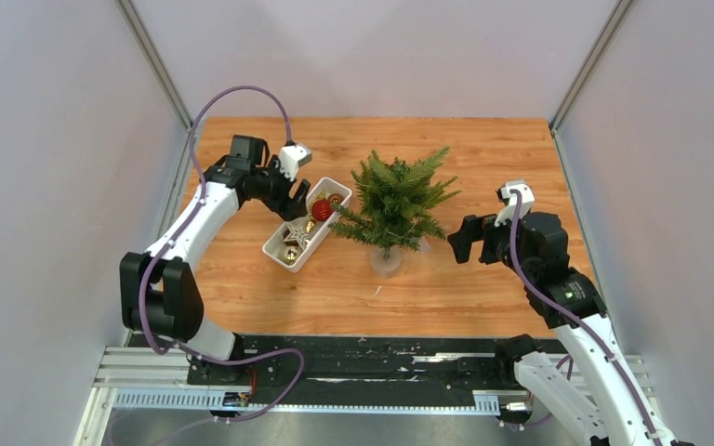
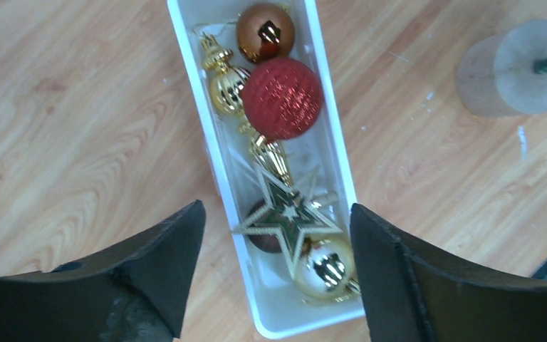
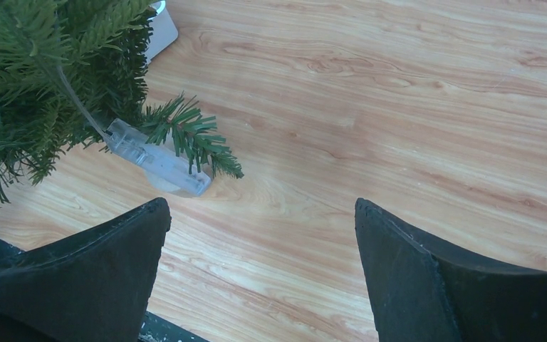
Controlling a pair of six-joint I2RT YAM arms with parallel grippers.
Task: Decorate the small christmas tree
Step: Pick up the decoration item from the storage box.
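The small christmas tree (image 1: pixel 396 200) stands mid-table in a clear round base (image 1: pixel 387 261); its branches (image 3: pixel 35 78) fill the left of the right wrist view. A white tray (image 1: pixel 279 249) left of it holds ornaments: a red glitter ball (image 2: pixel 281 97), a copper ball (image 2: pixel 265 31), gold drops (image 2: pixel 228 78), a gold star (image 2: pixel 288 217) and a gold ball (image 2: pixel 325 267). My left gripper (image 1: pixel 299 201) is open above the tray's left side, its jaws straddling the tray (image 2: pixel 217 153). My right gripper (image 1: pixel 457 243) is open and empty, right of the tree.
A clear plastic battery box (image 3: pixel 158 158) hangs on a wire under the tree's branches. The tree's base also shows in the left wrist view (image 2: pixel 520 68). Grey walls enclose the wooden table (image 1: pixel 483 158); a black rail (image 1: pixel 381 358) runs along the near edge.
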